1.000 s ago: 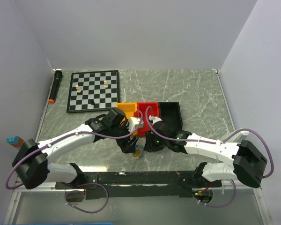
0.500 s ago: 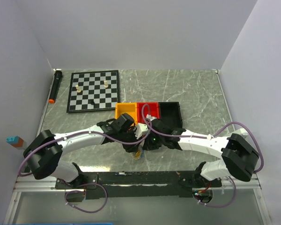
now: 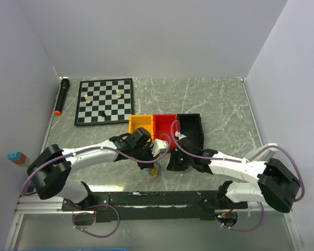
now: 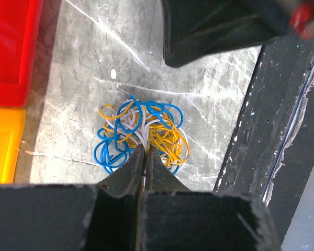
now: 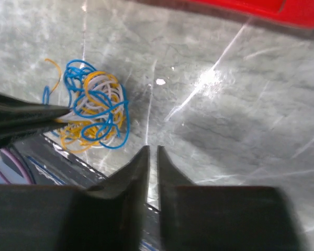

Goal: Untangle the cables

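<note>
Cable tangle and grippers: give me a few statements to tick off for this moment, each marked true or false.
1. The cables lie in one bundle on the table. True.
2. The right gripper holds the bundle. False: its fingers are closed on nothing over bare table, apart from the bundle.
3. The left gripper is shut, with its tips at the bundle's edge. True.
4. The strands are already separated. False: blue, yellow and white loops are knotted together.
5. The bundle holds only blue wire. False: yellow and white run through it too.

Bright even light, slight wrist-view blur
</note>
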You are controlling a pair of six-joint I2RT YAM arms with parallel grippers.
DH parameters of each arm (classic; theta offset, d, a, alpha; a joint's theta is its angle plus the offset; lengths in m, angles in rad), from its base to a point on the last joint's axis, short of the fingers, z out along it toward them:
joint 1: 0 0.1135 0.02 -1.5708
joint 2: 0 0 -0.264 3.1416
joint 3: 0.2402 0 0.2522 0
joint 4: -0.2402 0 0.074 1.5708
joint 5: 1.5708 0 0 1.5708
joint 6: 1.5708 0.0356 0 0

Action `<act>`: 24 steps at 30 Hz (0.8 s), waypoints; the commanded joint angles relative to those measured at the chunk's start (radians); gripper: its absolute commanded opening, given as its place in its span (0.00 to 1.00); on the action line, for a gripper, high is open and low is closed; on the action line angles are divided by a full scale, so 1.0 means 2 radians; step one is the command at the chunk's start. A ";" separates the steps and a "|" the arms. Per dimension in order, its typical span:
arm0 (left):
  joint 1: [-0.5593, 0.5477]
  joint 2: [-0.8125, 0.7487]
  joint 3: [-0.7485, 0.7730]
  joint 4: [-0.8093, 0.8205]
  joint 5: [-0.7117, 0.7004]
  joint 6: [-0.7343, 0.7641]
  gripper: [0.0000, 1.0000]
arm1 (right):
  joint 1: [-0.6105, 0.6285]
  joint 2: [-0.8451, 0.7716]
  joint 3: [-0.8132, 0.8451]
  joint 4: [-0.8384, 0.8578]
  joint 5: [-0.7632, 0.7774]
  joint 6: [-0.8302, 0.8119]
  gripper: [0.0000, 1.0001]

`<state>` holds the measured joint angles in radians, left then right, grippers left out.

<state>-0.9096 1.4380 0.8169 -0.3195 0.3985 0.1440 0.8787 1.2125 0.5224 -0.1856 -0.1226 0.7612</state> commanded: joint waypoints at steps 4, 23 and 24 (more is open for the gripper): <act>-0.002 -0.018 0.004 -0.007 0.004 0.012 0.01 | -0.008 -0.082 -0.040 0.090 -0.026 0.014 0.62; -0.002 -0.016 0.018 -0.014 -0.007 0.011 0.01 | -0.009 0.026 -0.010 0.167 -0.045 0.027 0.37; -0.002 -0.014 0.019 -0.014 -0.007 0.012 0.01 | -0.009 0.030 -0.010 0.172 -0.045 0.029 0.32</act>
<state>-0.9096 1.4288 0.8177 -0.3290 0.3859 0.1463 0.8650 1.2495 0.4603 0.0910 -0.2222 0.7990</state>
